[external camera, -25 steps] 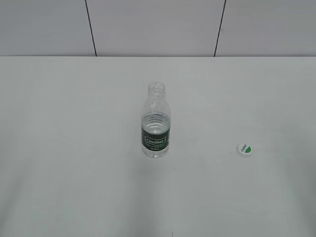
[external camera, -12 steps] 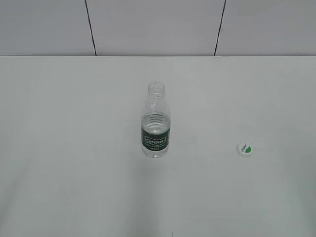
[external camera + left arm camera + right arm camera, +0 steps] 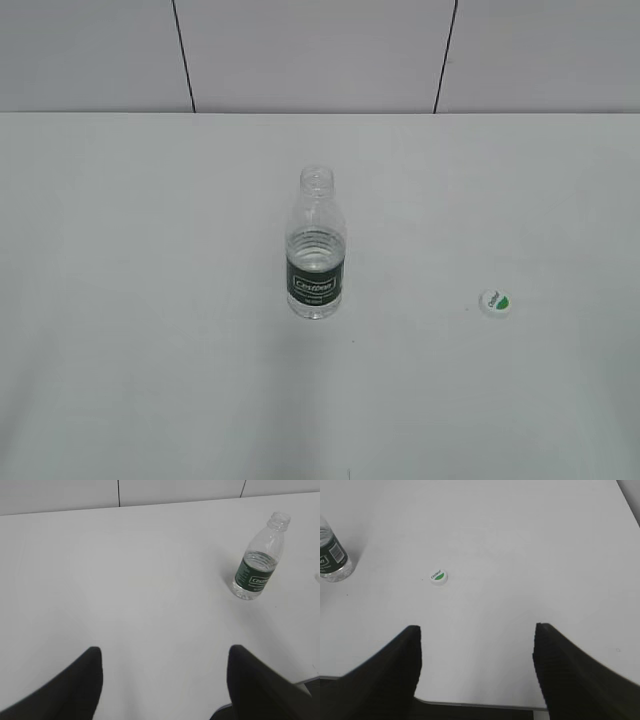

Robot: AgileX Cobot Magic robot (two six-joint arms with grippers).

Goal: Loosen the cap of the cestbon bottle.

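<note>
Nearest, the left gripper [image 3: 162, 680] and right gripper [image 3: 476, 665] hang with fingers apart, holding nothing. The cap [image 3: 495, 302] lies well right of the upright bottle [image 3: 316, 245]. It looks already unscrewed; likely nothing remains.

I see the cestbon bottle [image 3: 316, 260] standing upright mid-table, clear plastic with a dark green label band, its neck open. The cap [image 3: 495, 302] (white, green crescent on top) lies flat on the table, well apart to its right.
</note>
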